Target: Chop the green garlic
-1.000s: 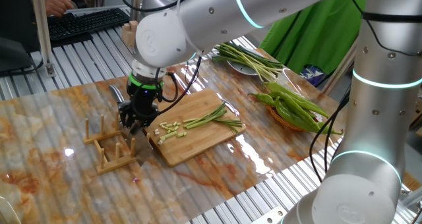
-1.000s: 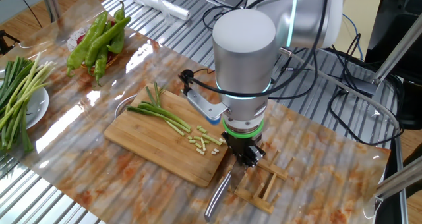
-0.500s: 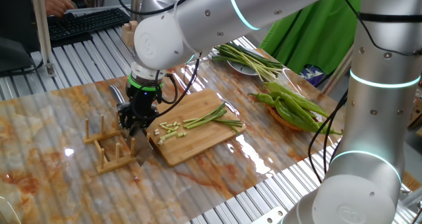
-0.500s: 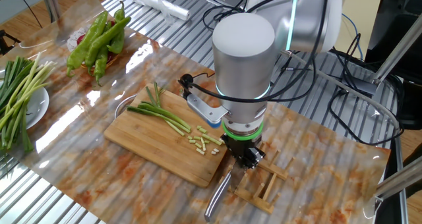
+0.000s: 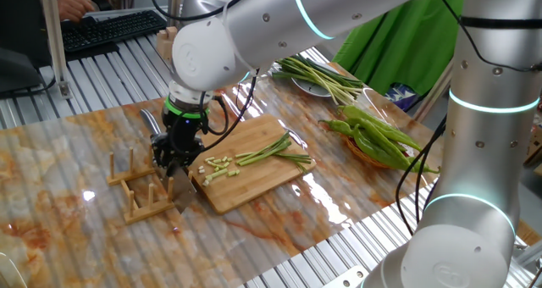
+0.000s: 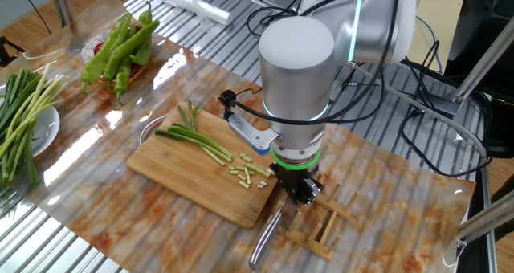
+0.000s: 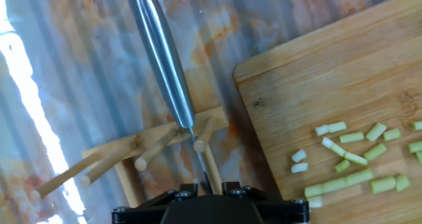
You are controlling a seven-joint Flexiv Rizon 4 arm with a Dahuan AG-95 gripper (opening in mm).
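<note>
The green garlic lies on the wooden cutting board (image 5: 254,186) (image 6: 181,181) (image 7: 310,85). Thin stalks (image 5: 271,150) (image 6: 197,142) are still whole, and short cut bits (image 5: 216,167) (image 6: 249,175) (image 7: 349,159) lie at the end nearest my hand. My gripper (image 5: 169,164) (image 6: 299,197) (image 7: 208,184) points down over a wooden peg rack (image 5: 140,191) (image 6: 321,225) (image 7: 125,159) beside the board. A steel knife (image 7: 161,53) (image 6: 267,234) (image 5: 149,119) rests across the rack. Its thin part runs between my fingers, which stand apart on either side of it.
Glossy green peppers (image 5: 377,135) (image 6: 120,48) are piled beyond the board. A white plate (image 5: 312,90) (image 6: 50,127) holds long uncut stalks. A keyboard (image 5: 110,30) sits off the table's far side. The knife's free end reaches past the rack toward the table edge.
</note>
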